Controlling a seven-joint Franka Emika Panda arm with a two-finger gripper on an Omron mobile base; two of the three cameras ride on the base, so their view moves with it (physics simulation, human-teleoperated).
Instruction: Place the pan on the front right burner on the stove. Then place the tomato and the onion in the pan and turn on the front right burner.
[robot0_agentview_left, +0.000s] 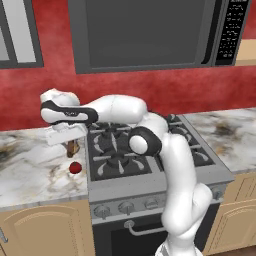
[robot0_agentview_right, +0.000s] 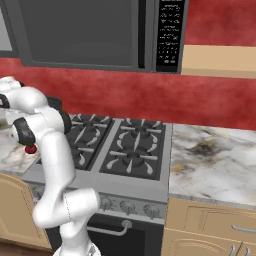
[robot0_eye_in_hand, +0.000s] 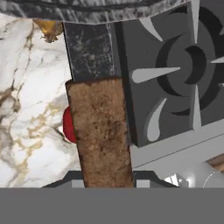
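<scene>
My gripper (robot0_eye_in_hand: 105, 179) is shut on the brown wooden handle (robot0_eye_in_hand: 103, 131) of the pan, whose dark rim (robot0_eye_in_hand: 109, 13) runs along the top of the hand view. In the left base view the gripper (robot0_agentview_left: 70, 139) hangs over the marble counter just left of the stove (robot0_agentview_left: 125, 187), with the handle end (robot0_agentview_left: 72, 148) below it. The red tomato (robot0_agentview_left: 75, 167) lies on the counter close under the hand, half hidden behind the handle as the tomato (robot0_eye_in_hand: 68, 124) in the hand view. The tan onion (robot0_eye_in_hand: 48, 28) sits beside the pan's rim. The front right burner (robot0_agentview_right: 132, 157) is bare.
A dark microwave (robot0_agentview_left: 145, 32) hangs over the stove (robot0_agentview_right: 125, 185). Marble counter (robot0_agentview_right: 220, 160) stretches to the right of it, and a row of knobs (robot0_agentview_left: 125, 206) lines the front. The nearest grate (robot0_eye_in_hand: 183, 65) lies right beside the handle.
</scene>
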